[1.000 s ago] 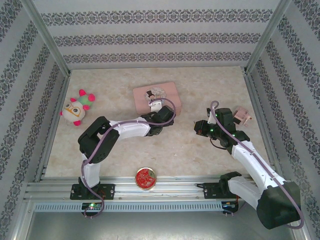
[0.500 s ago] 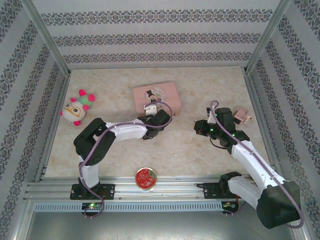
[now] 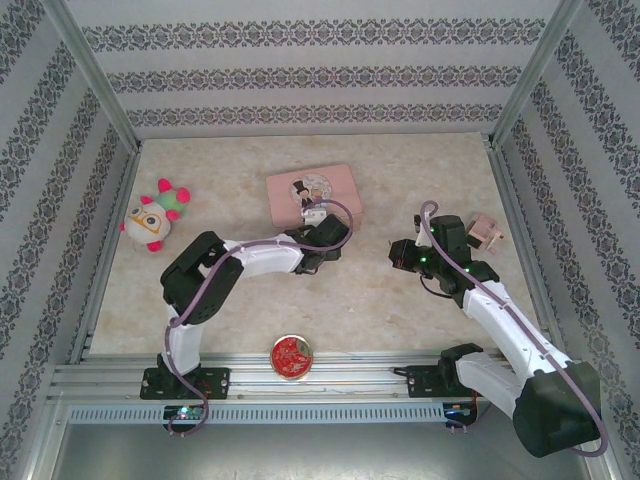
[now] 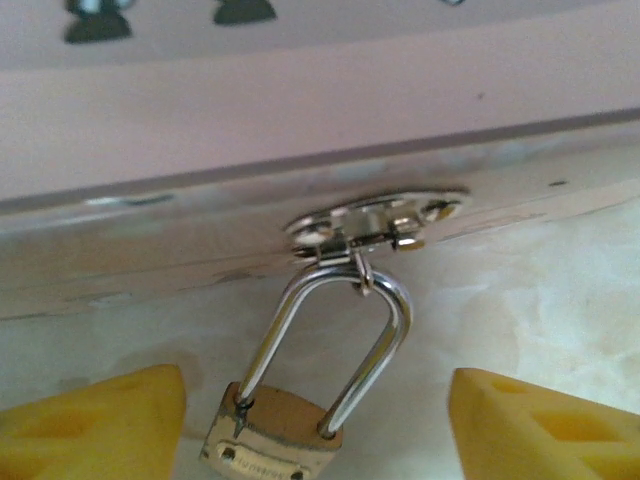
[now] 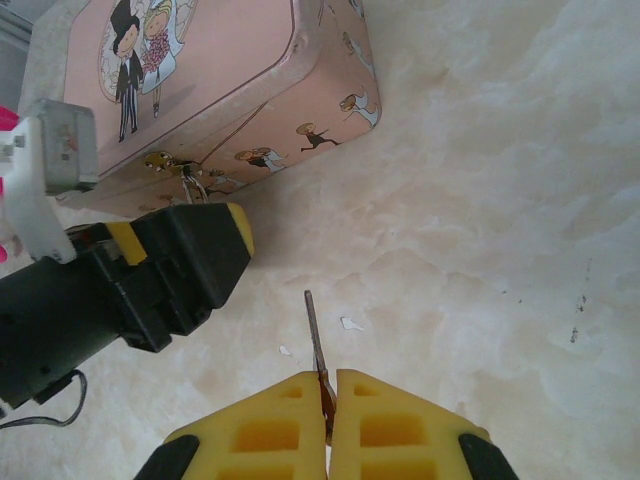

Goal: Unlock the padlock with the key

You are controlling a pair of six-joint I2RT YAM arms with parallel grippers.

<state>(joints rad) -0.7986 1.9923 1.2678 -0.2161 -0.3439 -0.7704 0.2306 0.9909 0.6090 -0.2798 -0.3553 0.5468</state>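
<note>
My left jaws stand spread on either side of the padlock (image 4: 268,440), which is hooked through the hasp (image 4: 375,222) on the pink tin (image 5: 200,60). If they close off-centre, the lock may swing and turn its keyhole away. My right jaws are pressed together on the key (image 5: 312,330), well apart from the lock, and a thin pinch like that could let it pivot or slip at insertion.

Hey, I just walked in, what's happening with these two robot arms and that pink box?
The left pincer sits open on either side of the small brass padlock, which hangs from the hasp of the pink tin; it is not gripping it. The right pincer is shut on the key, held apart from the lock. The shackle looks closed, so nothing is unlocked yet.
</note>
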